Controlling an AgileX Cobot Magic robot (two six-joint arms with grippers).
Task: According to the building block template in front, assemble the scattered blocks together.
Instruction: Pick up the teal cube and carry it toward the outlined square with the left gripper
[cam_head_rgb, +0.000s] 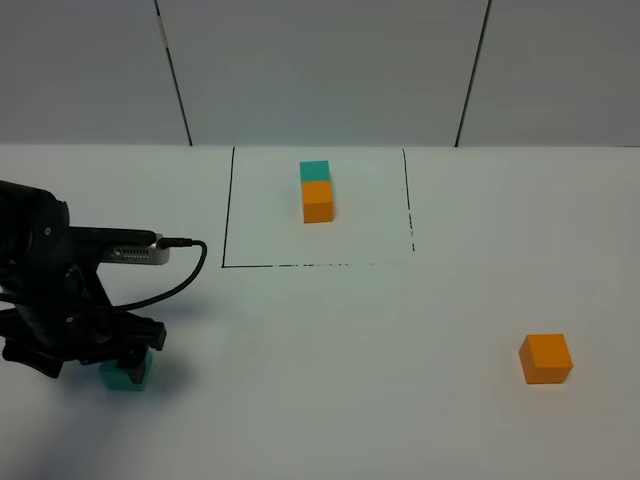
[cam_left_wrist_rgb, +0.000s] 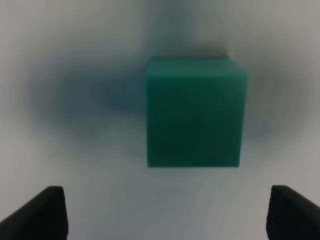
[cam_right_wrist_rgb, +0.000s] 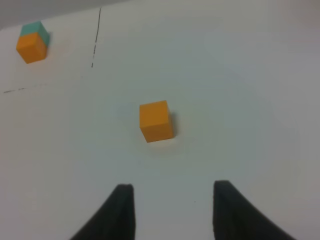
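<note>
Left gripper (cam_left_wrist_rgb: 167, 202) sits wide open over the teal cube (cam_left_wrist_rgb: 195, 112), and the right gripper (cam_right_wrist_rgb: 172, 186) is open too. I'd centre the cube first, then pinch its flat faces.

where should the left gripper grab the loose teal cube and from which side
Take the teal cube by two opposite upright side faces, coming straight down from above. It sits flat on the table with nothing touching it, and its parallel sides suit a pinch. The left gripper is above it, open wider than the cube; the cube looks slightly off centre, so shift first.

One template pair (cam_head_rgb: 317, 190), one teal cube (cam_left_wrist_rgb: 195, 115), one orange cube (cam_head_rgb: 546, 358)
</note>
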